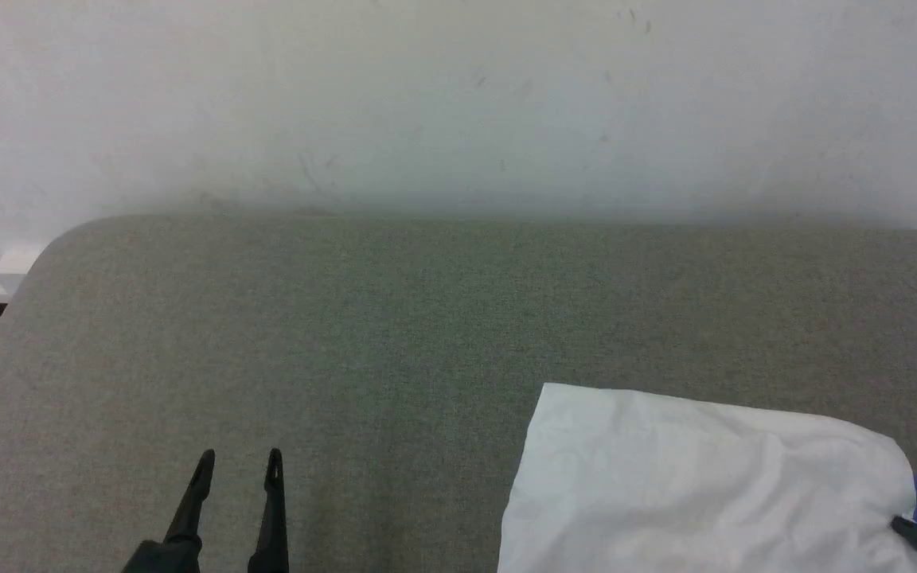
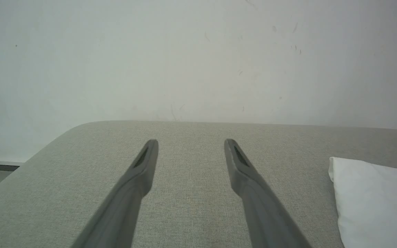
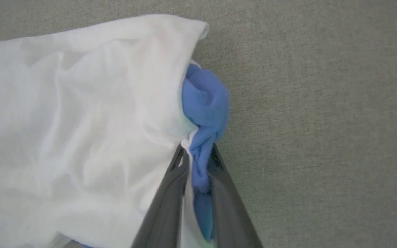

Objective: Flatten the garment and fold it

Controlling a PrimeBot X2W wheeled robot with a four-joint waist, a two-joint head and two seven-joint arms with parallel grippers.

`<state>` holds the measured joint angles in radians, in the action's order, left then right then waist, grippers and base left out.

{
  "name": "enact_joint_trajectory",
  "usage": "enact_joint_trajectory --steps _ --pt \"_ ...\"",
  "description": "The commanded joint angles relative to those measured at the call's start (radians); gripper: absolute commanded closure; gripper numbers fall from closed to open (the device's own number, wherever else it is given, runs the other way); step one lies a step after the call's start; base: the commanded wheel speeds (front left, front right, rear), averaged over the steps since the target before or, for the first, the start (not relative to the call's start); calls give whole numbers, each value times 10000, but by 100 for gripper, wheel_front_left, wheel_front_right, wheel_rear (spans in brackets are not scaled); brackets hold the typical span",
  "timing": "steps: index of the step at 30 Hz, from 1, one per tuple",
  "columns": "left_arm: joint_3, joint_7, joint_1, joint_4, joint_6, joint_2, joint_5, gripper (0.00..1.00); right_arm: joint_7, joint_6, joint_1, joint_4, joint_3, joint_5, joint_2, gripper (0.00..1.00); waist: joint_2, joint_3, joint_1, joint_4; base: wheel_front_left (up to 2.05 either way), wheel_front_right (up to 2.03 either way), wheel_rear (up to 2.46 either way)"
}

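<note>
**A:** Head view first. Where is the garment [image 1: 705, 485]?

**B:** It lies on the near right part of the grey cloth-covered bench [image 1: 395, 318]. Its long axis runs left to right, the right end a little nearer. The left end is a squared white edge. A scrap of blue shows at the right end, where the dark tip of the right gripper [image 1: 908, 527] meets it. From here I cannot tell how that gripper is set. The left gripper [image 1: 239, 458] is at the near left, spread apart and empty, well apart from the cloth.

**A:** And the left wrist view?

**B:** It shows the left gripper [image 2: 191, 144] up close. Both fingers are wide apart over bare bench with nothing between them, pointing toward the white wall [image 2: 198, 51] at the far side. The garment's white left end [image 2: 374, 199] lies off to the right. No blue shows from here.

**A:** The right wrist view?

**B:** This one shows the grip. The right gripper [image 3: 198, 151] is pinched nearly closed on a twisted bunch of the blue sleeve [image 3: 205, 100], with a white edge caught alongside. The wrinkled white body [image 3: 74, 120] spreads away to the left, lying on the bench.
</note>
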<state>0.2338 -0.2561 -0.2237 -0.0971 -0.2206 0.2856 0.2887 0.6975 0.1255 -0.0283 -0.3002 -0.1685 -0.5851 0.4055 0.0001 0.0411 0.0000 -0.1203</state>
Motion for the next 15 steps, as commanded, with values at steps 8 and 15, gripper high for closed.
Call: enact_joint_trajectory --steps 8,15 --pt "-140 -57 -6 99 157 -143 -96 0 1927 52 172 1827 235 -894 -1545 100 -1 117 0 93 0 0 0" --pt "-181 -57 88 118 267 -179 -118 0 2274 52 534 2759 1492 -1407 -2848 100 -1 80 0 75 0 0 0"
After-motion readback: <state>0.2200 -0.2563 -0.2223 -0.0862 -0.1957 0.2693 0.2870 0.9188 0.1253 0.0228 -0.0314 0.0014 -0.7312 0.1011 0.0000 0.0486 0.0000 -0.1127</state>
